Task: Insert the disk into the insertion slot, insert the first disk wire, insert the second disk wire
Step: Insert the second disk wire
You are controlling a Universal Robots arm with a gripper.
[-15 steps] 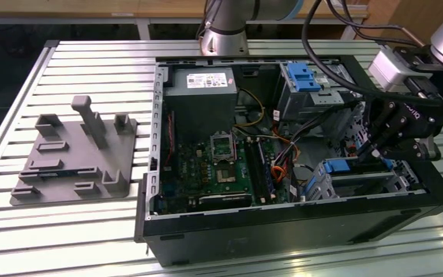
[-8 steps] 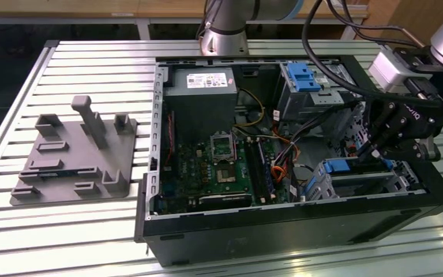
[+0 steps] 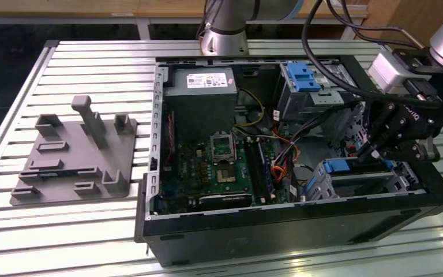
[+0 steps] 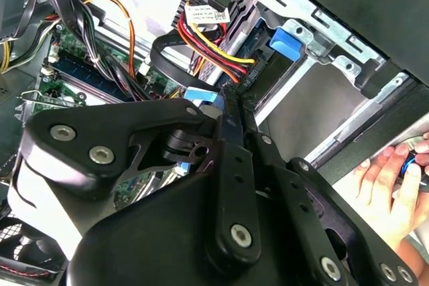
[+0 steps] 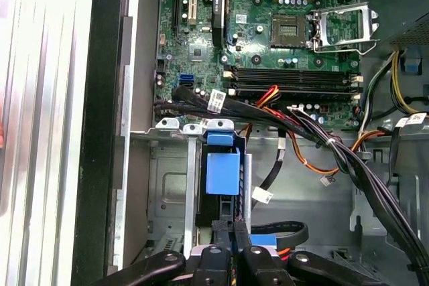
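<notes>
The disk (image 5: 222, 173), in its bright blue carrier, sits inside the insertion slot (image 5: 167, 185), the small silver cage in the case's near right corner (image 3: 394, 182). Its blue end shows in the exterior view (image 3: 335, 167). My gripper (image 5: 231, 229) hangs over the disk's right end with its black fingers pressed together. In the second wrist view the gripper (image 4: 229, 98) meets the black connector (image 4: 242, 80) of a red, yellow and black disk wire. A second disk wire with a flat blue connector (image 4: 201, 95) lies loose beside the fingers (image 5: 263, 240).
A taller grey cage with a blue latch (image 3: 302, 78) stands at the case's far right. The motherboard (image 3: 221, 167) and power supply (image 3: 202, 86) fill the left half. A grey fixture (image 3: 75, 156) lies on the slatted table. A hand (image 4: 389, 182) rests outside the case wall.
</notes>
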